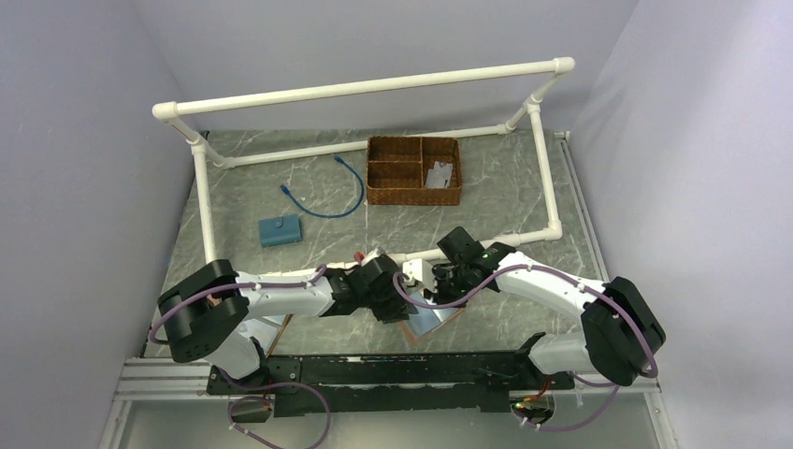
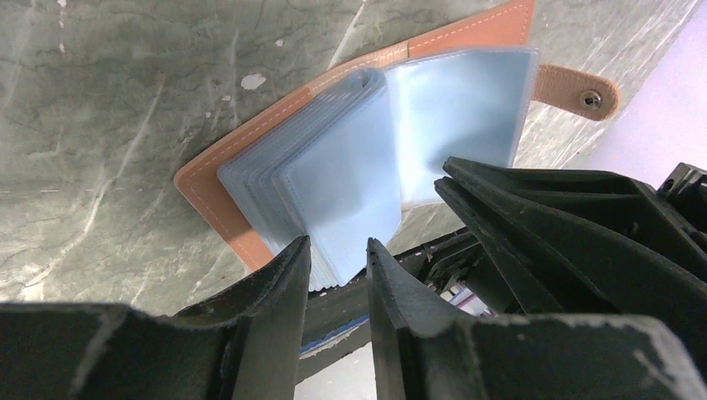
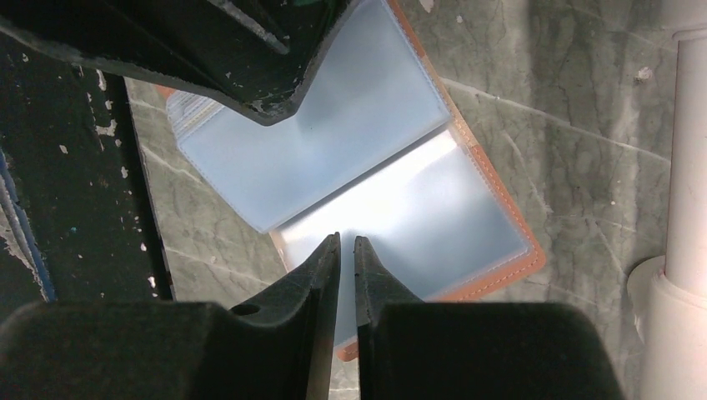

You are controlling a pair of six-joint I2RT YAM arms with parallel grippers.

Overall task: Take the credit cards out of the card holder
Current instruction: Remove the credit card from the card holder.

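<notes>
The card holder [image 1: 428, 325] lies open on the table between my two arms, tan leather outside and pale blue sleeves inside. In the left wrist view it [image 2: 208, 179] shows a fanned stack of sleeves and a snap tab [image 2: 579, 90]. My left gripper [image 2: 337, 243] is open by a narrow gap, its tips over the near edge of the sleeves. My right gripper [image 3: 347, 240] is shut to a thin slit, its tips over the right-hand sleeve [image 3: 433, 208]. No yellowish-tan credit cards show in any sleeve. In the top view, the left gripper [image 1: 404, 309] and the right gripper [image 1: 439, 295] meet over the holder.
A wicker basket [image 1: 413, 194] with compartments stands at the back and holds a small pale flat piece [image 1: 439, 176]. A blue block [image 1: 280, 230] and a blue cable [image 1: 327, 198] lie to the left. A white pipe frame [image 1: 374, 87] surrounds the work area, its near bar [image 3: 688, 167] close to the holder.
</notes>
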